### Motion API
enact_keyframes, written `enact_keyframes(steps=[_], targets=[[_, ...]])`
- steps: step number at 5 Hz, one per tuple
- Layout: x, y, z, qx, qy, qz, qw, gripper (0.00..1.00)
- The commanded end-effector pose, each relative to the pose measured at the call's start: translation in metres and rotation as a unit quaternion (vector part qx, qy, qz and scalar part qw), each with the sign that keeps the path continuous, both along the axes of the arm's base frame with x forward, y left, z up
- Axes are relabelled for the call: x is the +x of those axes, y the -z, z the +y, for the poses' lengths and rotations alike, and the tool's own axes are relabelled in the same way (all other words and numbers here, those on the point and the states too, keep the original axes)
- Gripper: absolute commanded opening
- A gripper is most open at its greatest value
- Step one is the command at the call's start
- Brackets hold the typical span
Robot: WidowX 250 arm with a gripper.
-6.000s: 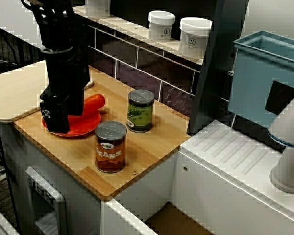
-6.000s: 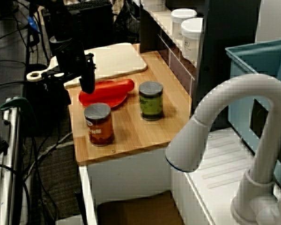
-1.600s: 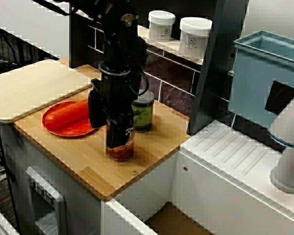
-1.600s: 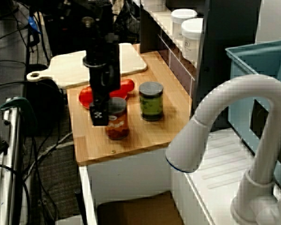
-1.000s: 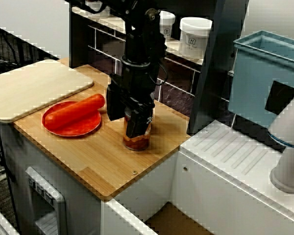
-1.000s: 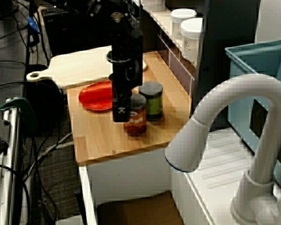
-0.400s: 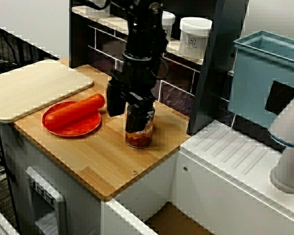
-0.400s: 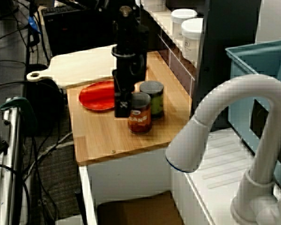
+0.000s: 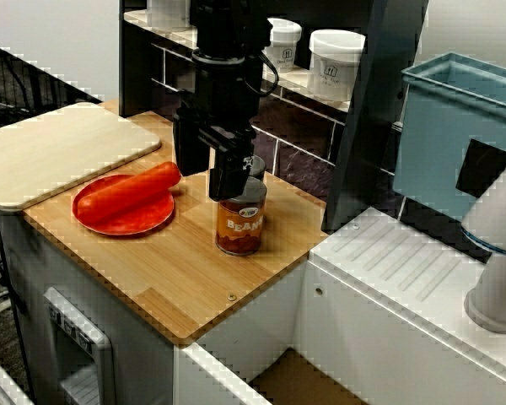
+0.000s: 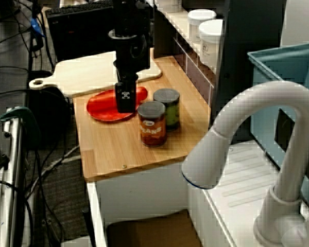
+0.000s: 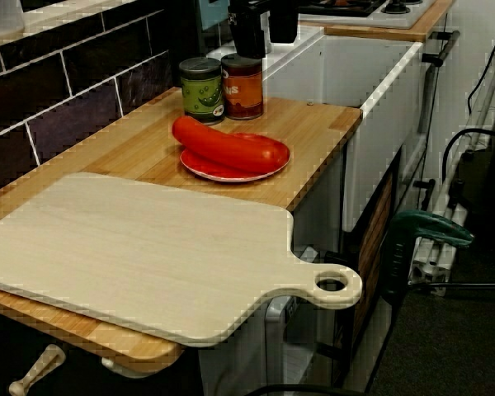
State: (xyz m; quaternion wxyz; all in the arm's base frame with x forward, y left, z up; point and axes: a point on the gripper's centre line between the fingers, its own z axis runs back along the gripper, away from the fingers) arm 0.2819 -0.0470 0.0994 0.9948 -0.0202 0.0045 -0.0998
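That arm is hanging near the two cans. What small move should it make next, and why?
Probably lift straight up. The open black gripper hangs empty, close to the top of the orange-brown beans can, which stands upright on the wooden counter right beside the green-labelled can; a sideways move could knock either.

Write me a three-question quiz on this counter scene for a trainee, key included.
1. True or false: the gripper is shut on the bean can.
2. What lies on the red plate? A) a long red food piece B) a white jar C) a spoon
3. Fill in: the bean can stands right beside the ____ can.
Key: 1 false, the gripper is open above the bean can; 2 A; 3 green can.
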Motion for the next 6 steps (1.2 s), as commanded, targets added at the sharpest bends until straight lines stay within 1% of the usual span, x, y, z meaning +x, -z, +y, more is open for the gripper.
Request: enact_keyframes(steps=[1, 2, 3, 4, 5, 6], targets=[[0.018, -0.031, 0.007, -0.027, 0.021, -0.06, 0.9976, 1.0], [0.033, -0.03, 0.0, -0.042, 0.054, -0.073, 0.995, 1.0], [0.043, -0.026, -0.008, -0.055, 0.094, -0.077, 0.991, 1.0], [0.054, -0.024, -0.015, -0.06, 0.117, -0.082, 0.9878, 1.0], [0.061, -0.02, -0.018, -0.066, 0.121, -0.08, 0.9872, 1.0], [0.064, -0.013, -0.022, -0.064, 0.116, -0.072, 0.9886, 1.0]])
